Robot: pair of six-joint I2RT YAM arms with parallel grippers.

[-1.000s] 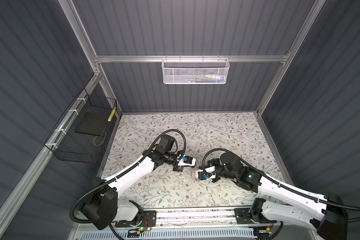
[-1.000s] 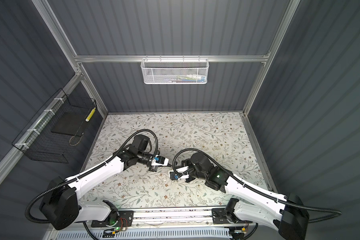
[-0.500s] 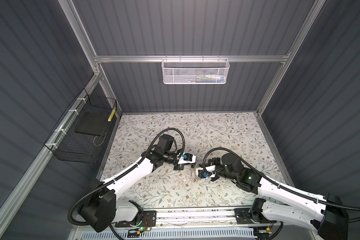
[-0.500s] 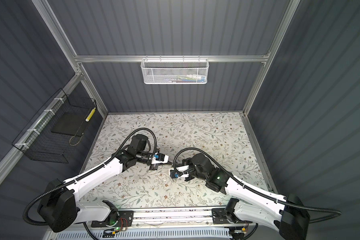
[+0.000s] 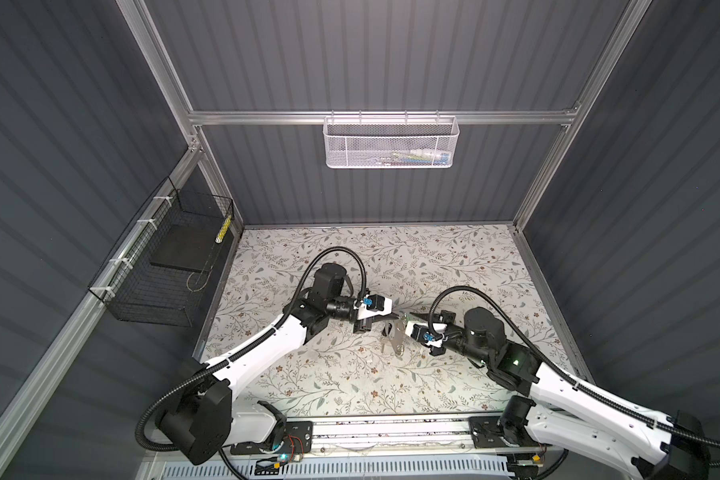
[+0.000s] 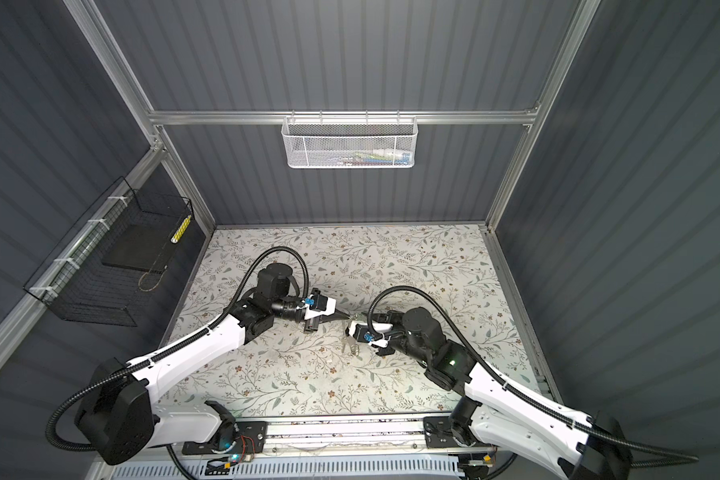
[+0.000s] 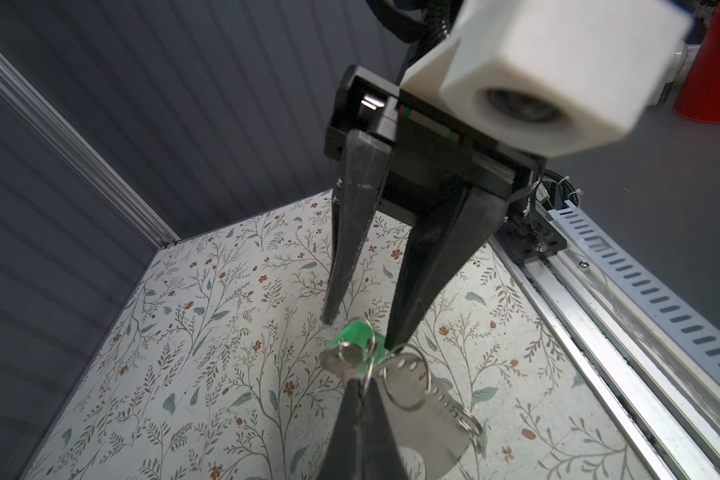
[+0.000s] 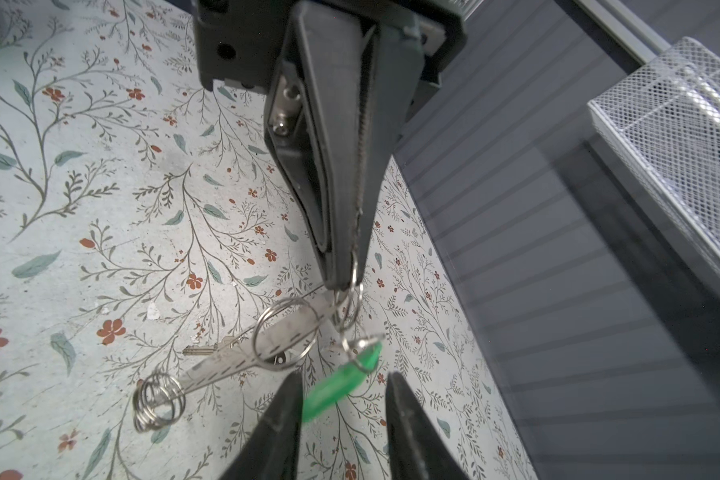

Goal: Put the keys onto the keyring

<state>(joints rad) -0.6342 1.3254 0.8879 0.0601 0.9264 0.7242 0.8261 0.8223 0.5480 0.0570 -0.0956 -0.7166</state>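
The left gripper [image 8: 344, 280], in the upper middle of the right wrist view, is pressed together on a thin wire ring [image 8: 355, 270]. Below it hang the flat grey metal keyring plate [image 8: 233, 365] and the green rectangular plastic tag [image 8: 341, 386]. The tag sits between the spread fingers of the right gripper [image 8: 344, 378], above the flowered counter [image 8: 100, 208].
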